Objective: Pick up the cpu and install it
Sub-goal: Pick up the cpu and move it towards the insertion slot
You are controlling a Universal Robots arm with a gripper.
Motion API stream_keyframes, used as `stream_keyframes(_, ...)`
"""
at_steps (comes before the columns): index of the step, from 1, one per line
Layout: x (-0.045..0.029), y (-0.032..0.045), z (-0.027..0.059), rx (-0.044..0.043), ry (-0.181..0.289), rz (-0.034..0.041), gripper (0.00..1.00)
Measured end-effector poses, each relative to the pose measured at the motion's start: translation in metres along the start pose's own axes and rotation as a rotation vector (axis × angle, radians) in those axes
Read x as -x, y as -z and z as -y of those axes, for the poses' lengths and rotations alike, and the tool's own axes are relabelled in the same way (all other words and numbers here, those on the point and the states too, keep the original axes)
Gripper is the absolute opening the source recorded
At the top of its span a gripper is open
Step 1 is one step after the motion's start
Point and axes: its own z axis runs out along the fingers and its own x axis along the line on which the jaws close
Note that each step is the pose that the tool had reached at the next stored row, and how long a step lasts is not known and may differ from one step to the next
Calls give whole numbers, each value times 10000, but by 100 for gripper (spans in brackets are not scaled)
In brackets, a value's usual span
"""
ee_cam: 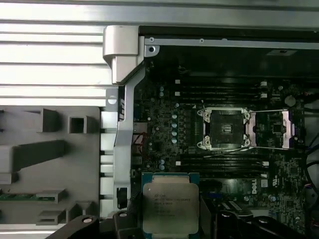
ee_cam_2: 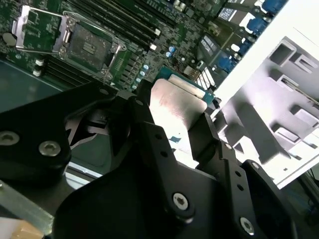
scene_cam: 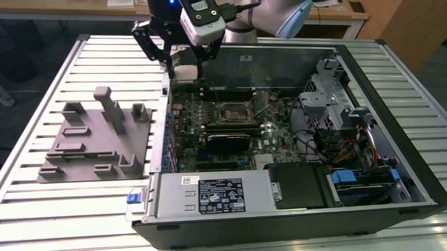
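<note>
The fingers (ee_cam_2: 149, 142) were clamped on two opposite edges of the cpu (ee_cam_2: 175, 107), whose silver-grey lid faced the camera in the first wrist view. The gripper (scene_cam: 186, 66) hung in the upper left part of the exterior view, over the upper left corner of the open computer case (scene_cam: 293, 232), with the chip held clear of the motherboard (scene_cam: 279, 130) below. The socket (ee_cam: 224, 127) sat bare near the middle of the board, its metal load plate (ee_cam: 271, 129) swung open beside it, well apart from the held chip. On the exterior view's left, a grey fixture plate (scene_cam: 91, 151) lay on the slatted table (scene_cam: 42, 204), just beside the case.
</note>
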Motion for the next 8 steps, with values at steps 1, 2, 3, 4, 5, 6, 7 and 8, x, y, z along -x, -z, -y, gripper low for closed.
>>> stream_keyframes(1,17,-11,0,-1,0,-1,54)
stream_keyframes(2,35,-23,1,-1,1,-1,54)
stream_keyframes(3,54,-35,1,0,0,-1,54)
stream_keyframes(4,75,-47,1,-1,-1,-1,54)
stream_keyframes(5,100,-59,2,-1,-2,-1,54)
stream_keyframes(6,126,-71,2,0,-1,-2,54)
stream_keyframes(7,153,-81,2,-1,0,-3,54)
stream_keyframes(8,182,-92,3,-1,0,-5,54)
